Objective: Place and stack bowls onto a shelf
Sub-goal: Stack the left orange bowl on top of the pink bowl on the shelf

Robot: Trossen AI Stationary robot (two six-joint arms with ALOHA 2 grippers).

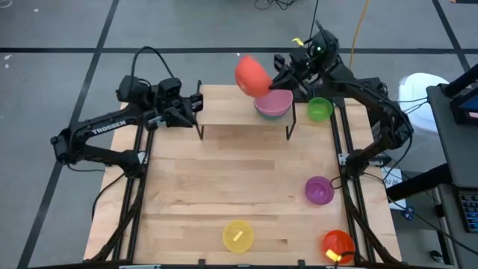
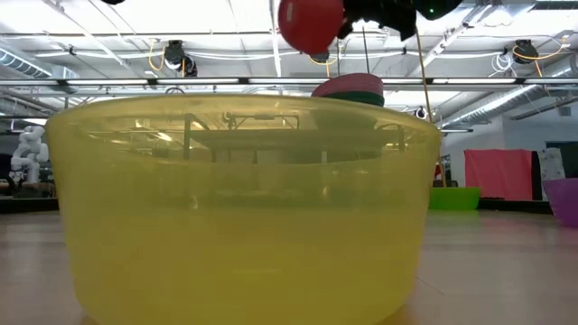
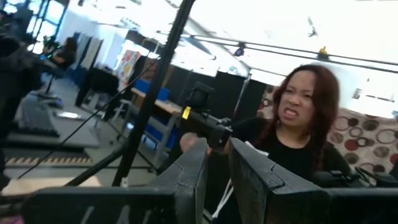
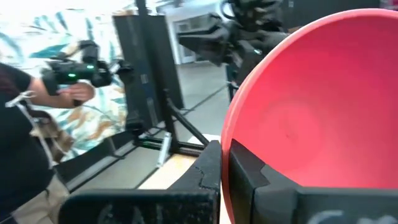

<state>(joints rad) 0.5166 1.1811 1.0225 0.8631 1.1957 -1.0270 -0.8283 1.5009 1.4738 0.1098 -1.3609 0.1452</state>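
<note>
High view: right hand [image 1: 275, 78] is clamping the rim of the red bowl [image 1: 252, 75], fingers fully closed on it, holding it tilted in the air just beside the pink bowl [image 1: 275, 101] stacked on the shelf [image 1: 224, 112]. Left hand [image 1: 197, 101] is idling at the shelf's left end, fingers partly apart, gripping nothing. Green bowl [image 1: 320, 109], purple bowl [image 1: 319, 190] and yellow bowl [image 1: 238, 235] are sitting on the counter [image 1: 224, 179].

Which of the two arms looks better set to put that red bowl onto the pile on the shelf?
The right. Its gripper already pinches the red bowl by the rim, held up just beside the stacked bowls on the shelf. The left gripper holds nothing, off the shelf's other end.
</note>
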